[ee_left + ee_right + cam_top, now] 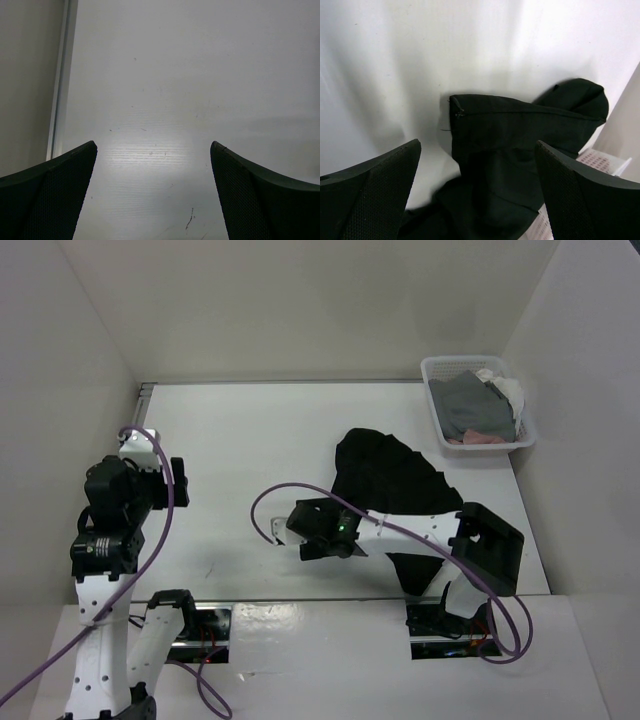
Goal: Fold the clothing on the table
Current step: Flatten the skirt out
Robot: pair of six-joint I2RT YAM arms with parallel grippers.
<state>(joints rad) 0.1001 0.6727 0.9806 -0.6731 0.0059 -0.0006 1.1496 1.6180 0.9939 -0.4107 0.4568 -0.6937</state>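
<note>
Black skirt, the clothing (385, 475), lies crumpled on the table (240, 430), right of centre, not flat and not folded. Its near part runs under the right arm. From the right wrist a stitched straight edge, probably the waistband, shows across the middle, with loose folds bunched below it.

Right gripper (477, 145) hangs over the skirt's left side, jaws wide apart, holding nothing. Left gripper (153, 142) is wide open too, over bare tabletop beside the metal rail (59, 75), well apart from the garment.

Step in hand, as I judge it: first grasp, to spread the skirt before any fold.
- Pinch one layer at a waistband corner, not the bunched middle.
- Bring the left arm across to take the other corner.
- Pull the two apart evenly so the hem drops flat.

Soft fabric will likely drag and double over if lifted by one point only.

Hard to read:
- Hem and pleats don't show, black on black.
- How many layers sit under that edge is unclear.
- The arm covers the near part.
- Right fingertip height above the cloth can't be told.

The mesh basket (478, 405) at the far right corner holds other clothes, apart from the skirt.
</note>
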